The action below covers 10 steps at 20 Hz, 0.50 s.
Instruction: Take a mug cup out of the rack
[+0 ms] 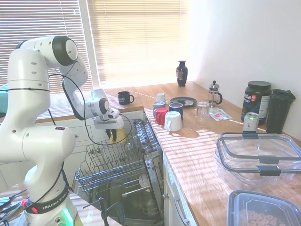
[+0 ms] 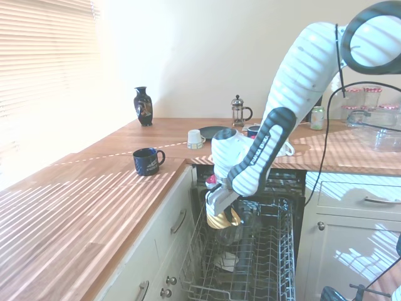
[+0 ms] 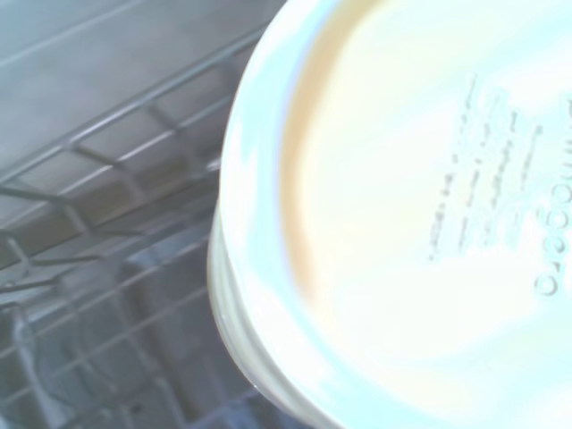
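With the mug cup (image 1: 116, 134) pinched in the gripper (image 1: 114, 132) at left of centre, clear above the rack (image 1: 113, 162), lifting looks only partly done; more lifting, then setting down remains

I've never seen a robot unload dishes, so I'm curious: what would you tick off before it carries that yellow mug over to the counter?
1. Mug held: ok. The hand is shut on the yellow mug.
2. Mug clear of the rack: ok; it hangs above the wire prongs in both outside views.
3. Grip firm: cannot tell; the wrist view shows only the mug's pale base.
4. Landing space: ok; bare wood lies near the navy mug.
5. Path: judged ok, but watch the counter edge beside the mug.
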Available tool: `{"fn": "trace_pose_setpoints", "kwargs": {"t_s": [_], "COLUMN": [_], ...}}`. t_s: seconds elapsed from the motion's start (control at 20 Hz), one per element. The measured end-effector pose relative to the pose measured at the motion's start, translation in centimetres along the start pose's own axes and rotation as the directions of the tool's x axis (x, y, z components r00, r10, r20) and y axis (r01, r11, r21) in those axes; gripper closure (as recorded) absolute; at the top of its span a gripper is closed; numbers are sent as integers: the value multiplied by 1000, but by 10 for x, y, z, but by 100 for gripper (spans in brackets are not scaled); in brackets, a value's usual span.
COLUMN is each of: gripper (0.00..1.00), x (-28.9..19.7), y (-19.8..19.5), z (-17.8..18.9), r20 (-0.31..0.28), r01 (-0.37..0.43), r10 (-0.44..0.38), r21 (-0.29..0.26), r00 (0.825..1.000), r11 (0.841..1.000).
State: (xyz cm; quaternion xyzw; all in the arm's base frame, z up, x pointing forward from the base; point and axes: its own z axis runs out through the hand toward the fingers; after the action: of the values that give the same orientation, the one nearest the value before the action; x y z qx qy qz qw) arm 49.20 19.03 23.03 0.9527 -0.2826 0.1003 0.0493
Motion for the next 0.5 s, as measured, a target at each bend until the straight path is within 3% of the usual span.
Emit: {"fn": "trace_pose_setpoints", "kwargs": {"t_s": [0.25,0.5], "gripper": [100,100], "x": [49,108], "y": [57,121], "z": [-65,-90], "r20": [-14,11], "r01": [-90,-155], "r10": [90,155], "r21": [4,15], "r00": [996,988], "r11": [996,988]}}
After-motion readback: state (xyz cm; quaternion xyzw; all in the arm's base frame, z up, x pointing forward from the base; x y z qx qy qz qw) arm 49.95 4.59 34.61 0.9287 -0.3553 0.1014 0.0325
